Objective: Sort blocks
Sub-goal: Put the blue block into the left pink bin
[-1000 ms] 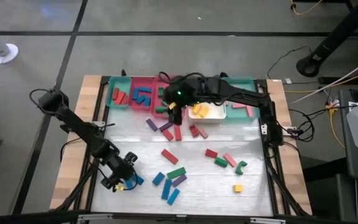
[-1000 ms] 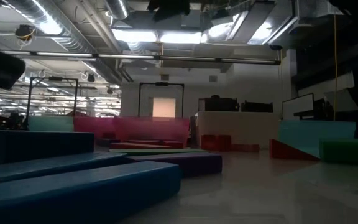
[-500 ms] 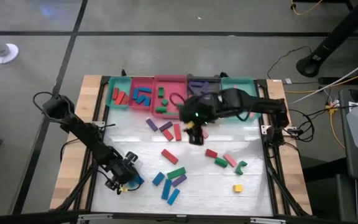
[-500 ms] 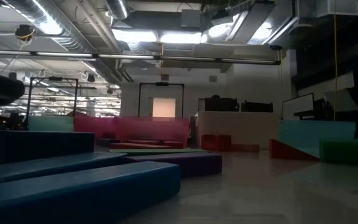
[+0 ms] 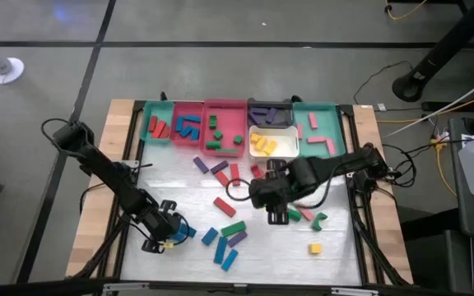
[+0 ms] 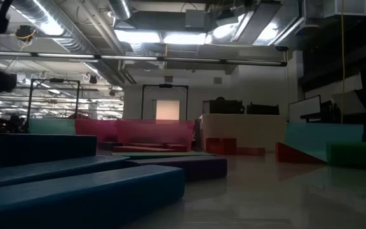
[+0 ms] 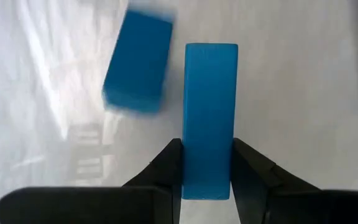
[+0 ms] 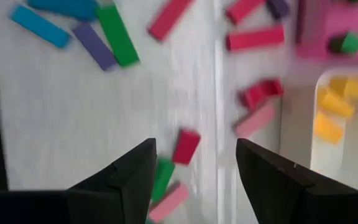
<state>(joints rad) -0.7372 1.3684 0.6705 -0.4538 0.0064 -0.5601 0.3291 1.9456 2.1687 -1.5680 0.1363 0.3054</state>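
Observation:
Loose blocks in red, blue, green, purple, pink and yellow lie scattered on the white table top [image 5: 179, 189]. My left gripper [image 5: 165, 234] is near the table's front left, shut on a blue bar [image 7: 210, 106]. A second blue block [image 7: 138, 62] lies just beside that bar. My right gripper [image 5: 274, 201] hangs open over the middle right of the table. In its wrist view, right gripper [image 8: 196, 168], a red block [image 8: 186, 146], a green block [image 8: 161, 177] and a pink block [image 8: 169, 202] lie below the fingers, untouched. My left gripper pinches the blue bar's two long sides [image 7: 209, 180] between its two fingers, close to one end of the bar. The fingers come from above, pointing down, and lie across the bar. The bar seems to be held just above the table.
Along the far edge stands a row of trays: teal [image 5: 156, 123], pink, pink [image 5: 225, 131], black [image 5: 270, 113], white [image 5: 274, 154] with yellow blocks, teal [image 5: 319, 131]. Blue and green blocks [image 5: 233, 228] lie at the front middle, a yellow one [image 5: 314, 247] at the front right.
My right gripper has travelled from above the trays at the far edge toward the table's near and right side, and now hangs over the red, green and pink blocks. Its fingers are open with nothing between them.

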